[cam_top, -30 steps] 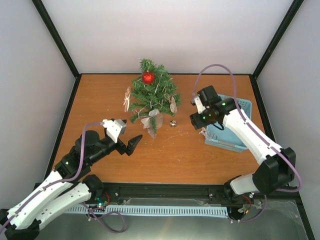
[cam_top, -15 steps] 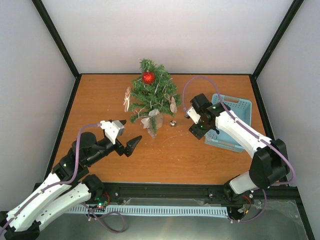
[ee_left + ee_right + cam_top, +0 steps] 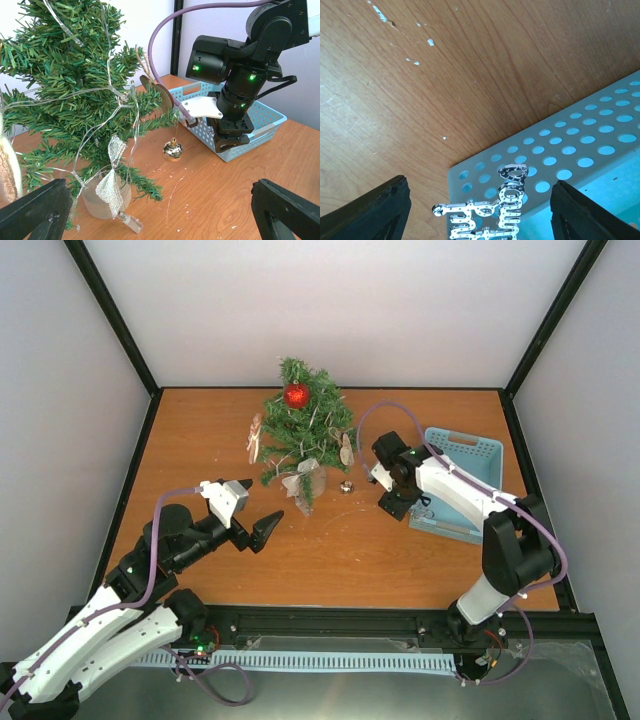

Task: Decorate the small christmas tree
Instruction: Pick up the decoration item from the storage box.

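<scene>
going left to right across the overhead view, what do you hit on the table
left gripper → small christmas tree → gold bell → right gripper → blue basket

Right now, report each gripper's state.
Left gripper: open, empty.
Right gripper: open; silver ornament sits between the jaws, ungripped.

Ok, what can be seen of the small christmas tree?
The small christmas tree stands upright at the far middle of the table, on a pale base. Bushy dark green needles carry a red bauble near the top, silvery strands, wooden ornaments at both sides, and a silver mesh ribbon low down. Nothing grips it.
</scene>
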`<action>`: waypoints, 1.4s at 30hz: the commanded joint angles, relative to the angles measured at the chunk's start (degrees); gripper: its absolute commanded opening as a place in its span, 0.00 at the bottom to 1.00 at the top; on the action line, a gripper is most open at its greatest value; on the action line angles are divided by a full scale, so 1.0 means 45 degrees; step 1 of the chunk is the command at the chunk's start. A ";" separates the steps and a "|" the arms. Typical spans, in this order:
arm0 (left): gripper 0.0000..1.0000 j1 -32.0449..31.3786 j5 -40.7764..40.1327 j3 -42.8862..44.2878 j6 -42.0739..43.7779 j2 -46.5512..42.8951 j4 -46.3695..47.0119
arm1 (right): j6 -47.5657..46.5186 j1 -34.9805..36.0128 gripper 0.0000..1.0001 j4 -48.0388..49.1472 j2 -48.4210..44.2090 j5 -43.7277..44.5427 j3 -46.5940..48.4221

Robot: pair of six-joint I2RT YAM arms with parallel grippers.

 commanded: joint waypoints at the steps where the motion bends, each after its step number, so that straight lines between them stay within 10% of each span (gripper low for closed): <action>1: 1.00 0.0088 0.0012 -0.0007 0.0269 -0.0097 0.0304 | -0.0283 0.0095 0.77 0.0192 0.0290 0.0346 0.0123; 42: 1.00 0.0083 -0.0327 -0.0172 0.0351 -0.0414 0.0380 | 0.0248 -0.0081 0.37 0.0133 -0.0314 0.0128 0.0565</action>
